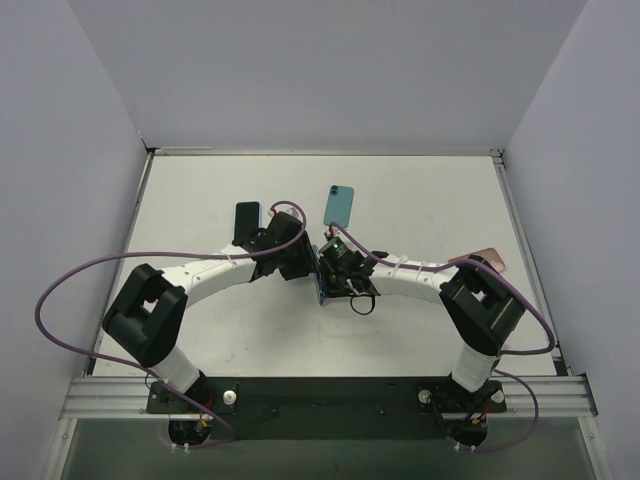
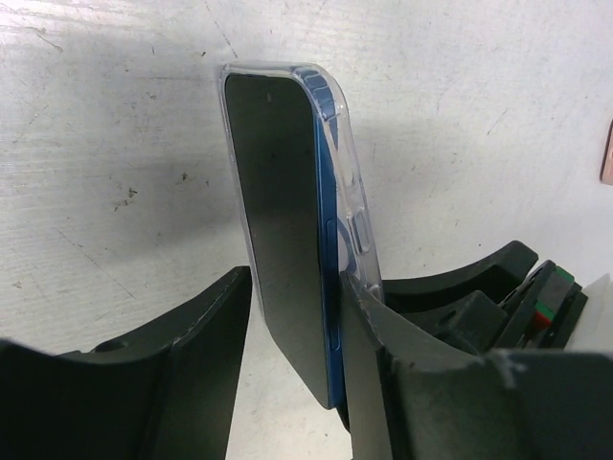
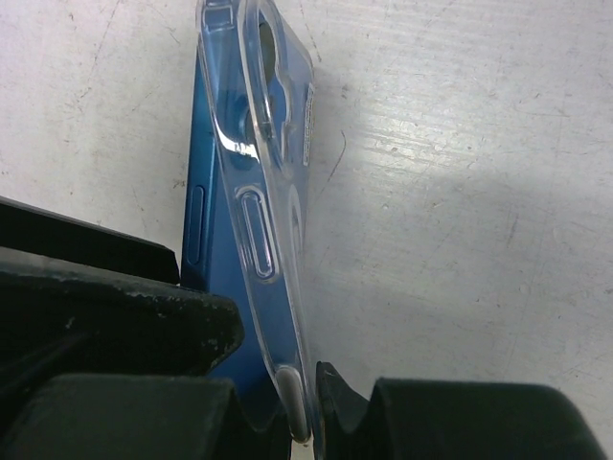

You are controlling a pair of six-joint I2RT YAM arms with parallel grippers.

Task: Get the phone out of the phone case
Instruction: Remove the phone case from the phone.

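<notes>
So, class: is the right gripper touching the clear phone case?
Touching. In the right wrist view the right gripper is closed on the clear phone case, whose lower edge sits pinched between both fingers.

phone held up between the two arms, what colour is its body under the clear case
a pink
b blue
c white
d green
b: in the right wrist view the phone shows a blue side edge right beside the clear case, and the left wrist view shows the same blue edge.
</notes>
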